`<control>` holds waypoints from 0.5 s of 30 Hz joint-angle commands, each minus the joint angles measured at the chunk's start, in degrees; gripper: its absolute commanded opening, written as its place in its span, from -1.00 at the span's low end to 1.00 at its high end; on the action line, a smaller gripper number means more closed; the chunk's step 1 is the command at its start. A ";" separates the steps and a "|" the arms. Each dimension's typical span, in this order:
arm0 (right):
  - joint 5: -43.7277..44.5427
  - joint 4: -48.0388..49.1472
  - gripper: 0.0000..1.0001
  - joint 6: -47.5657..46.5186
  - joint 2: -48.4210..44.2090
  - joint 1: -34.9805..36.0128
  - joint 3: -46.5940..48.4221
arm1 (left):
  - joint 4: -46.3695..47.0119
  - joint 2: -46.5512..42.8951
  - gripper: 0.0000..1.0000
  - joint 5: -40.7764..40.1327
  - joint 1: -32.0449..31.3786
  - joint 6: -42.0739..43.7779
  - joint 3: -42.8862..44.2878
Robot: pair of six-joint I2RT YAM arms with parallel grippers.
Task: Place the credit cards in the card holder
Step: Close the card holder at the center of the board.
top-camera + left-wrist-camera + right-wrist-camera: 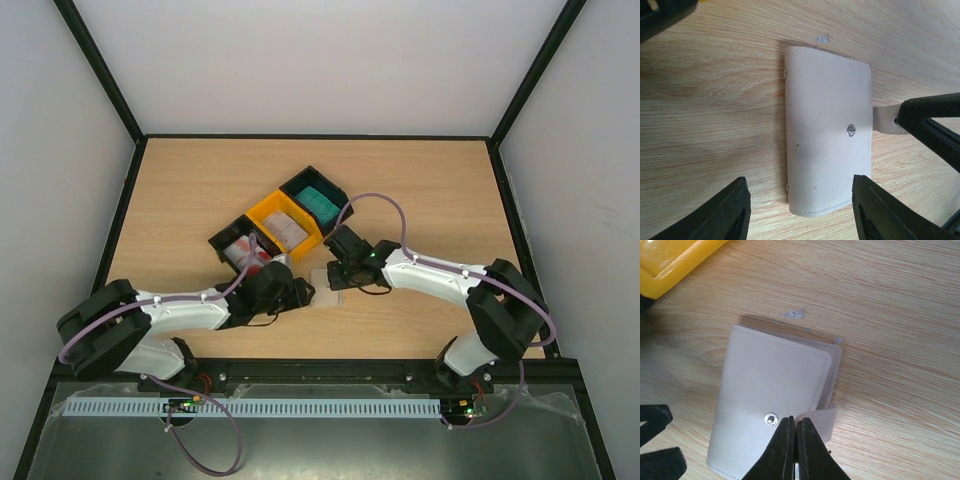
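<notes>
The beige card holder (830,130) lies closed and flat on the wooden table, its metal snap (851,130) facing up. My left gripper (801,184) hovers open over its near end, one finger on each side and neither touching. My right gripper (794,424) is shut on the holder's loose snap tab (824,421), which is undone and lifted off the snap. The top view shows both grippers meeting at the holder (326,280). The credit cards lie in the trays: red-blotched white (246,254), white-grey (291,232), teal (322,205).
Joined black-yellow-black trays (268,212) sit diagonally just behind the holder; the yellow tray's corner (670,265) shows in the right wrist view. Black frame rails (320,137) border the table's edges.
</notes>
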 commanded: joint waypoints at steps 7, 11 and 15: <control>-4.68 -1.24 -0.96 -5.91 2.38 -0.11 2.76 | 4.73 0.84 -0.07 -0.15 0.01 -0.21 -2.74; -5.43 -0.89 -0.96 -6.32 3.68 0.78 2.89 | 7.00 1.78 -0.16 1.53 -0.06 -0.10 -3.25; -5.00 -0.42 -0.96 -6.16 4.95 1.65 2.94 | 7.38 3.63 -0.25 1.79 -0.06 0.21 -2.97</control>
